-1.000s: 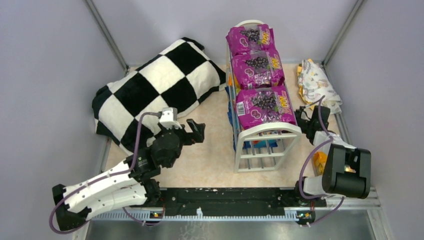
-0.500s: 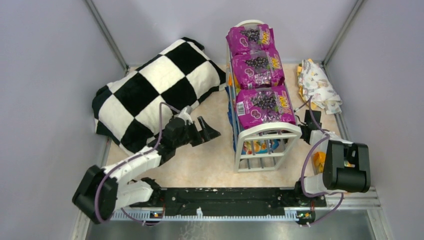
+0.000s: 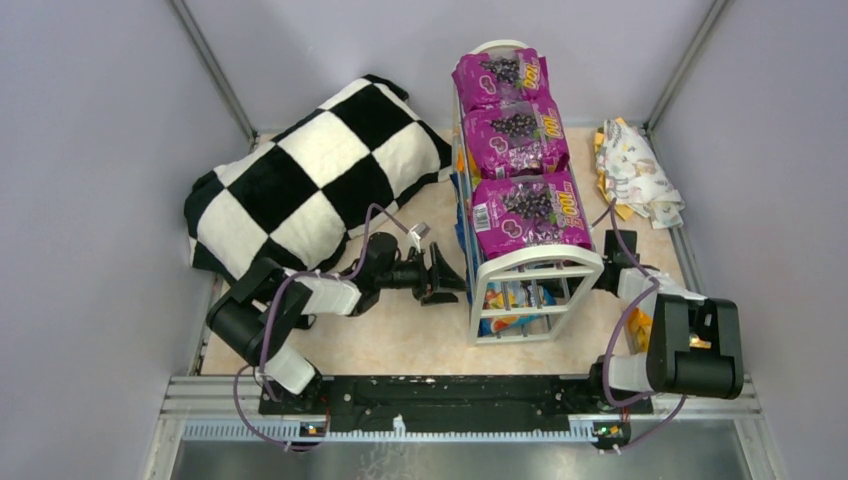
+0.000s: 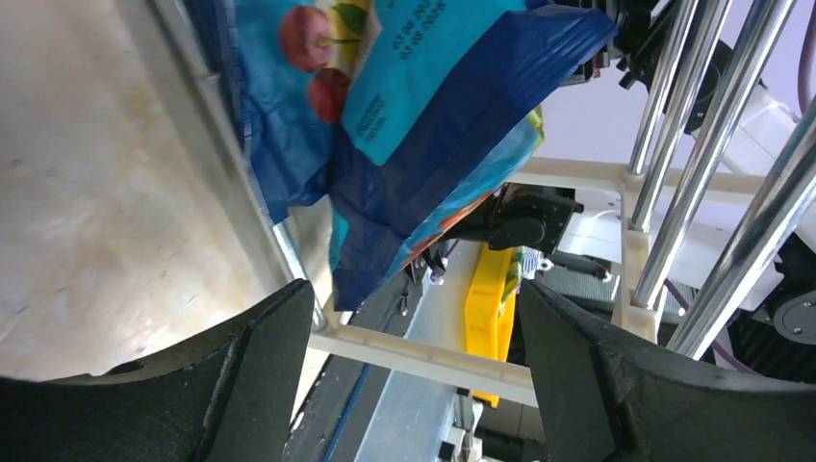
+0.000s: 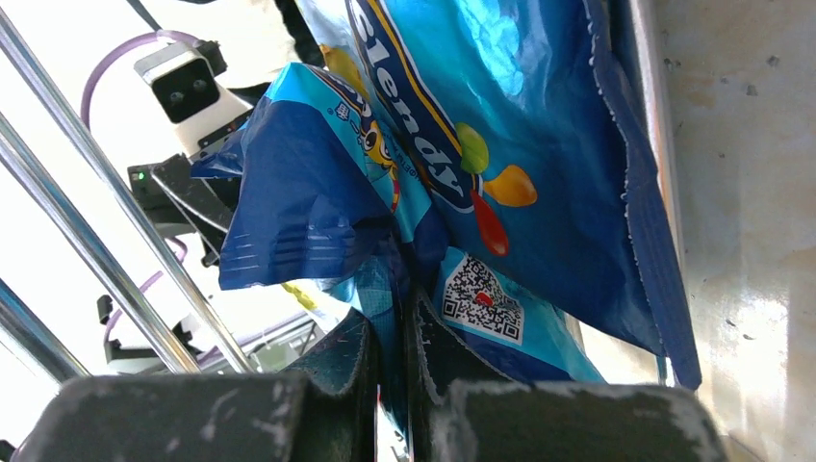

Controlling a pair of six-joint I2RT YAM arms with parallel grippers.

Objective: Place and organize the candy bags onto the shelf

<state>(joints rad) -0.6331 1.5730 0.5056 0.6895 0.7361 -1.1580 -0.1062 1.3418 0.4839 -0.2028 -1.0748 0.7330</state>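
Right wrist view shows the main hazard. The right gripper (image 5: 395, 322) is pinched shut on only the thin crinkled edge of a blue candy bag (image 5: 289, 192) in the lower tier of the shelf (image 3: 540, 262). With so slight a hold, I judge that a tug could slip the film free or tear the seam. A push could crumple the bag against the second blue bag (image 5: 539, 135) lying beside it. The left gripper (image 4: 414, 298) waits at the opposite side of the rack's near end, jaws wide and holding nothing. The bag's dark corner hangs ahead of them, apparently untouched. If those jaws close there they may catch a white crossbar (image 4: 423, 356) or a steel rod (image 4: 707, 164) instead of the bag. With an arm on each side, the light wire rack could be dragged across the table (image 3: 420, 330) or tipped. That would likely spill the three purple grape candy bags (image 3: 525, 215), which lie flat in an overlapping row along the top tier. Below them the lower tier holds at least two blue bags bunched near the front arch. A bit of orange shows farther back, too hidden to name. A checkered pillow (image 3: 320, 170) and a patterned cloth (image 3: 640, 175) lie on either side of the rack.
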